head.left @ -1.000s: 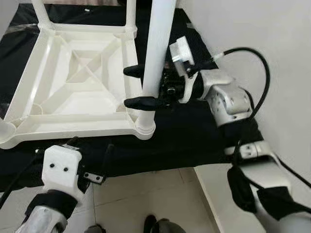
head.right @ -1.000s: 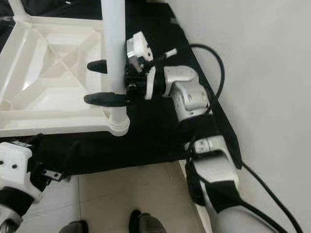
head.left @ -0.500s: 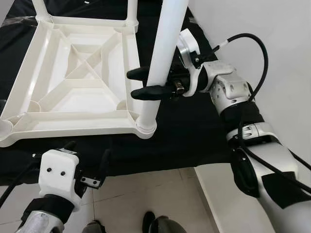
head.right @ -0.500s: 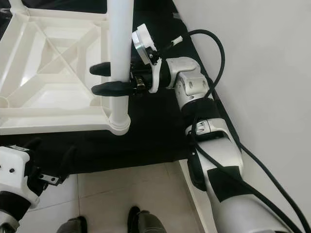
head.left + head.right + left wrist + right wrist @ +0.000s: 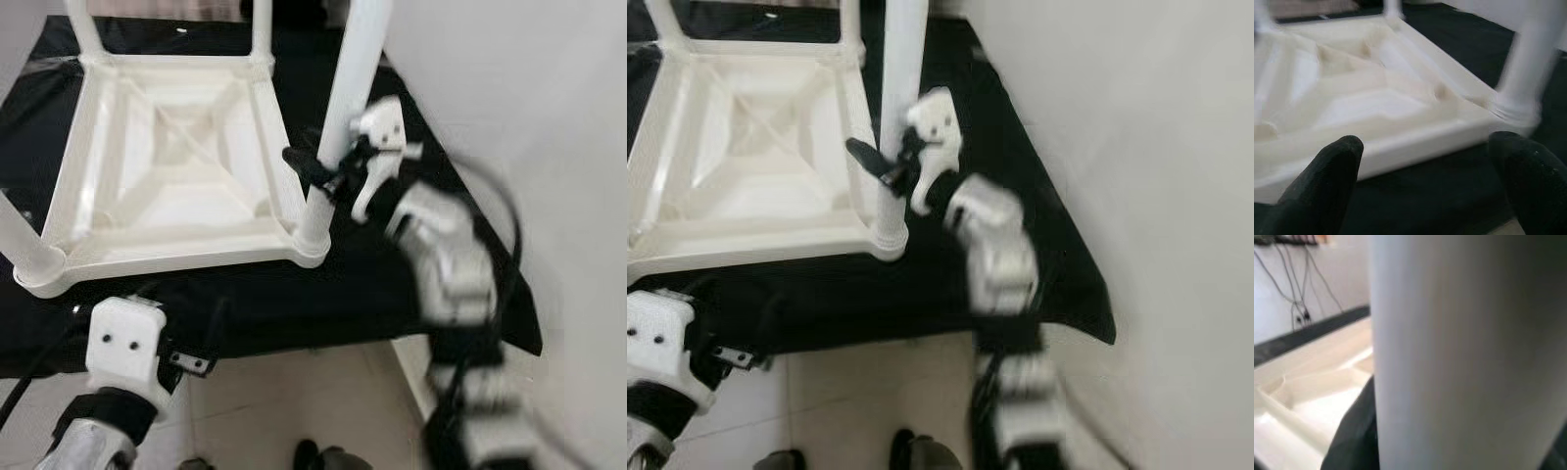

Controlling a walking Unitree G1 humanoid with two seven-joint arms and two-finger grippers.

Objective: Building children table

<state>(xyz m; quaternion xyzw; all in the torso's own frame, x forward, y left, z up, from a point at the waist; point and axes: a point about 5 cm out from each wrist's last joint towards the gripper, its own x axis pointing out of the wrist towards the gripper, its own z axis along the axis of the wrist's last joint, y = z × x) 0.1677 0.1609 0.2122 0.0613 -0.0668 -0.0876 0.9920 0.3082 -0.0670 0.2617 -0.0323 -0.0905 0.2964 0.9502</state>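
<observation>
White plastic is what the scene is made of: the upturned children's tabletop lies underside-up on a black cloth spread over the desk, its ribbed underside facing the head camera, and legs stand up from its corners. The near right leg is seated in its corner socket with its long axis close to upright, leaning slightly away from the tabletop toward the wall side. The right pincer is placed low on this leg, just above the socket, reaching in from the robot's right; a black fingertip is seen on the tabletop side of the leg, so the fingers appear to be set around it, yet through the motion blur it cannot be told whether they are clamped or merely apart beside it. In the right wrist view the leg is pressed right up against the lens. The left pincer is held low at the near edge of the desk, fingers spread wide and holding nothing, facing the tabletop's near rim — well apart from the leg, so the right arm is judged the nearer one for any pushing-down or seating move along the leg's axis. The tops of the legs are cut off, and the right forearm is smeared by blur.
</observation>
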